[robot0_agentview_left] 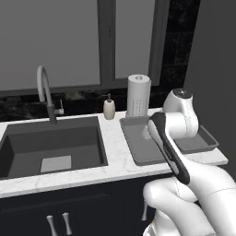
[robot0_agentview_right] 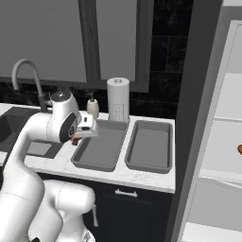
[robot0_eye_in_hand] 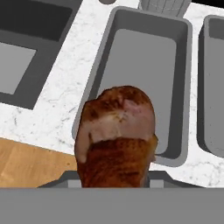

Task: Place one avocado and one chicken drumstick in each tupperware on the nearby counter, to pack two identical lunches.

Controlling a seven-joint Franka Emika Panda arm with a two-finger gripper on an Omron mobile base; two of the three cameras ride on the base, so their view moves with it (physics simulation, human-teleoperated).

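The chicken drumstick [robot0_eye_in_hand: 117,135] sits clamped in the gripper [robot0_agentview_right: 80,137], its long axis running along the fingers with the thick meaty end pointing away from the hand. It hangs above the near rim of the left tupperware [robot0_eye_in_hand: 173,65], whose empty floor lies just ahead and below. The right tupperware [robot0_agentview_right: 150,145], also empty, lies beside it toward the counter [robot0_agentview_right: 124,176] end.
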